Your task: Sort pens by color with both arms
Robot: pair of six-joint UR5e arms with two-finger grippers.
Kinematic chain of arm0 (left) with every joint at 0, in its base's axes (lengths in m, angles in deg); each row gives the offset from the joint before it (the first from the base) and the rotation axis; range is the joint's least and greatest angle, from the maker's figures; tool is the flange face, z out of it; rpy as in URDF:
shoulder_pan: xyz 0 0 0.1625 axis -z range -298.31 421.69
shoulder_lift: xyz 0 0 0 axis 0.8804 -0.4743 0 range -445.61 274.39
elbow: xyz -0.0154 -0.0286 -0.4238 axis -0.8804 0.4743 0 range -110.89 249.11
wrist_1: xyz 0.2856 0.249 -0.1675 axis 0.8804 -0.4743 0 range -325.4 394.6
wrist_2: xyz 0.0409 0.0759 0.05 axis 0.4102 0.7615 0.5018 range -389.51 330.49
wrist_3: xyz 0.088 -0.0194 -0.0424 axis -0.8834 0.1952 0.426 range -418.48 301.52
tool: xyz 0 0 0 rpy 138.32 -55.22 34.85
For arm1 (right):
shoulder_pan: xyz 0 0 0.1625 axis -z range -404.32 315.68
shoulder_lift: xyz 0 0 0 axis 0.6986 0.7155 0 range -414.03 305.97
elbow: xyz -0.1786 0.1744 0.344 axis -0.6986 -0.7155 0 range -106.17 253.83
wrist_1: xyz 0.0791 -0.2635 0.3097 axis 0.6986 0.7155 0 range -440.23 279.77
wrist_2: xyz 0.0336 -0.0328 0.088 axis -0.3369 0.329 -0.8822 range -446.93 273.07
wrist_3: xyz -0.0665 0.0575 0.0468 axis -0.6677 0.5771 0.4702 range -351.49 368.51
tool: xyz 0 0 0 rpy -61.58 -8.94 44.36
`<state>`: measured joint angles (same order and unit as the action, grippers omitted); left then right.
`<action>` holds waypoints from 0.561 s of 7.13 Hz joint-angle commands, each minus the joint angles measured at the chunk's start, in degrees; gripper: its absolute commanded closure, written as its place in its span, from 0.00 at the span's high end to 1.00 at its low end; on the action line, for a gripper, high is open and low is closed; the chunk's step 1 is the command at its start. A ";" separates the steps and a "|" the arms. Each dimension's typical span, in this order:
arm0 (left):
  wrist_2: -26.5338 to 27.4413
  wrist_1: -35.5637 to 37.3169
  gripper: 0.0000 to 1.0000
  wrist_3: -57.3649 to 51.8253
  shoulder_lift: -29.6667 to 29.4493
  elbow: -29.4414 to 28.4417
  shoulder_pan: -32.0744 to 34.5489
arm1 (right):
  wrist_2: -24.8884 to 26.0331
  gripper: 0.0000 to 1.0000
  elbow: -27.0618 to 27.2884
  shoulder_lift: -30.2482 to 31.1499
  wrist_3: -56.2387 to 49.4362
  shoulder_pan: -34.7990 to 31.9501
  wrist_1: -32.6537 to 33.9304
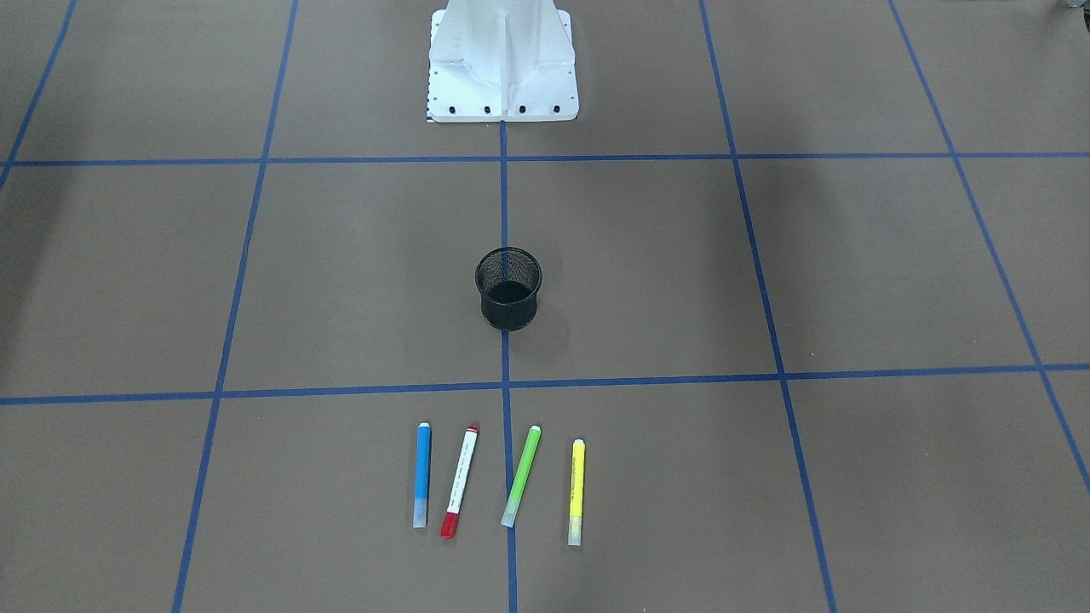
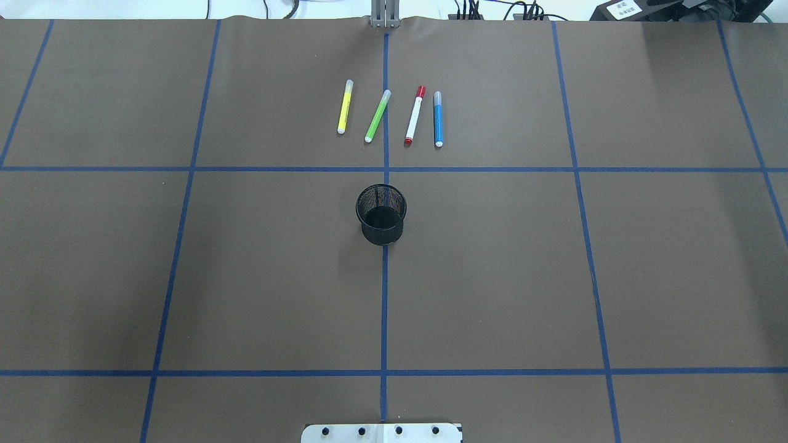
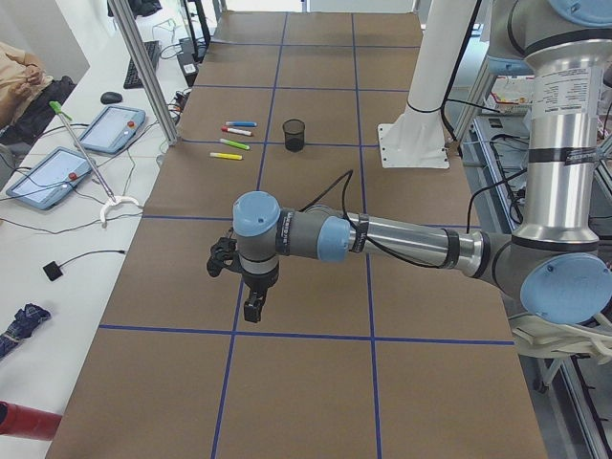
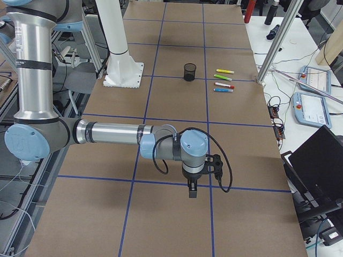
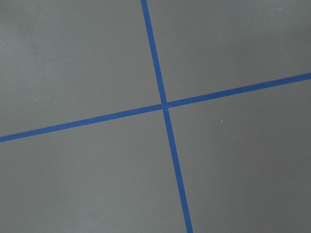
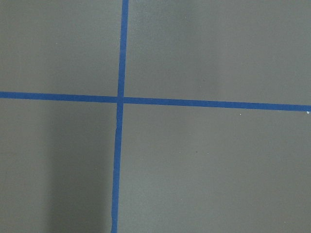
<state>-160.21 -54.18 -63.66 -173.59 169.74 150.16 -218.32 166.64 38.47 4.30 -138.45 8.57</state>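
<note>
yellow pen (image 2: pixel 345 106), light green pen (image 2: pixel 377 116), white pen with red ends (image 2: pixel 415 115) and blue pen (image 2: pixel 438 119) lie flat in a row, none touching, the green one slanted. left arm (image 3: pixel 411 244) and right arm (image 4: pixel 112 133) stretch out high above the table, well apart from them.

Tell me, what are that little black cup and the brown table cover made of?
The round black cup looks like wire mesh, probably metal with a dark matte coat: you see through its wall. The brown table cover seems matte paper or card: flat, no glare, ending in a cut edge at the far side.
</note>
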 commanded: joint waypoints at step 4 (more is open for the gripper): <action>-0.08 -0.08 1.00 0.00 0.35 0.45 -0.06 | 0.26 1.00 0.78 0.05 -0.10 0.00 -0.30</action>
<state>-160.25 -54.21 -63.66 -173.26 170.08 150.12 -218.11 167.04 38.53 4.20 -138.45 8.28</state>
